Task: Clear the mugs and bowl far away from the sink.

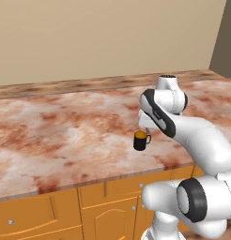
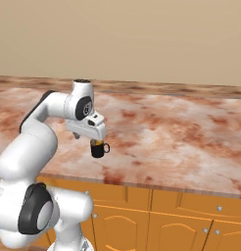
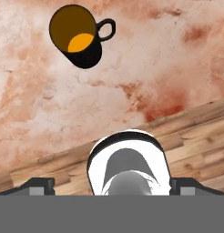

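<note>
A black mug [image 1: 142, 139] with a yellow-orange inside stands upright on the counter, close to the front edge. It also shows as the mug [image 2: 98, 148] under the hand, and as the mug [image 3: 79, 38] near the top left of the hand view, handle to the right. My gripper [image 2: 91, 138] hangs just above it, open, nothing between its fingers. In the hand view the gripper [image 3: 112, 184] has its fingertips [image 3: 41, 185] spread wide, and the mug lies ahead of them, not between them. The arm partly covers the gripper [image 1: 144, 127]. The bowl and the sink are out of view.
The reddish marble counter [image 1: 65, 136] runs wide to both sides, with a wooden front edge [image 3: 196, 132] below the hand. Orange cabinet doors [image 2: 181, 220] sit under it. A beige wall [image 1: 112, 37] closes the back of the counter.
</note>
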Controlling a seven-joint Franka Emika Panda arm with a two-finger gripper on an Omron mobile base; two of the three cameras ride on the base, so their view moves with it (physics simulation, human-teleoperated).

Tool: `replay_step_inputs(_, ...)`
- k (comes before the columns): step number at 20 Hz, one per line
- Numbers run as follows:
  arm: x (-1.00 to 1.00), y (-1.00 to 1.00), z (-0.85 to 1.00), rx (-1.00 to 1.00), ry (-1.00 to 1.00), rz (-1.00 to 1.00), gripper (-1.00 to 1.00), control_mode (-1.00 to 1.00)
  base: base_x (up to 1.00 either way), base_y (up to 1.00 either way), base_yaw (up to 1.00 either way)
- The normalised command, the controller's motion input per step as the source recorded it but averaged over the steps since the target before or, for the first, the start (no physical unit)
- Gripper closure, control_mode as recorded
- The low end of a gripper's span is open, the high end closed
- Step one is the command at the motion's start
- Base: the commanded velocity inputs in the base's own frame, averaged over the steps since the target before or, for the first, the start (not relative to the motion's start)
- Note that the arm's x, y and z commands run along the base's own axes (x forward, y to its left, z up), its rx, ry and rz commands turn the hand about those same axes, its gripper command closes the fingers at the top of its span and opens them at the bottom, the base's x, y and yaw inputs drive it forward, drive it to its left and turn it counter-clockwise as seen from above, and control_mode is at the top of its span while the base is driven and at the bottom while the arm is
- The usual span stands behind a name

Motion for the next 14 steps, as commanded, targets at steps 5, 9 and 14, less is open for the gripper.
replay_step_inputs(5,-0.02,0.00,0.00,0.00,0.00,0.00,-1.00,-1.00,0.00,0.00,0.00)
replay_step_inputs(9,-0.01,0.00,0.00,0.00,0.00,0.00,-1.00,-1.00,0.00,0.00,0.00)
replay_step_inputs(14,-0.02,0.02,0.00,0.00,0.00,0.00,-1.00,1.00,-0.21,0.56,0.06)
